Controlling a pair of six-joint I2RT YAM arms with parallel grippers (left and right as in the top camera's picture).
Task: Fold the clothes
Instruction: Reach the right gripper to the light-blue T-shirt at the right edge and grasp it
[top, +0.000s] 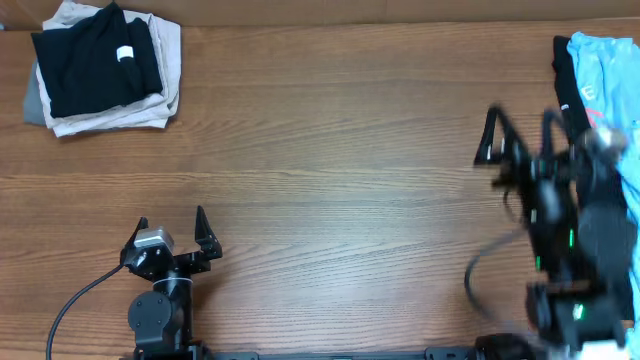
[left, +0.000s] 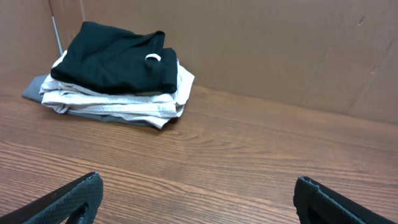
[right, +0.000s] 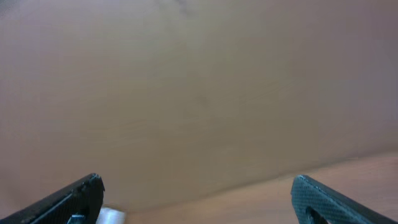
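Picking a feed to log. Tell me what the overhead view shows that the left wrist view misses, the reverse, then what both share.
Overhead only: the sky-blue T-shirt at the right edge, with the blurred, open right gripper near it. Left wrist only: the stack's layered side. Both: that folded stack topped by a black garment, the wooden table, the open left gripper.

Folded black, beige and grey garment stack (top: 105, 65) at upper left of brown wooden table (top: 330, 150), crumpled sky-blue T-shirt (top: 608, 70) at right edge, left gripper (top: 171, 218) lower left, right gripper (top: 520, 125) beside the shirt.
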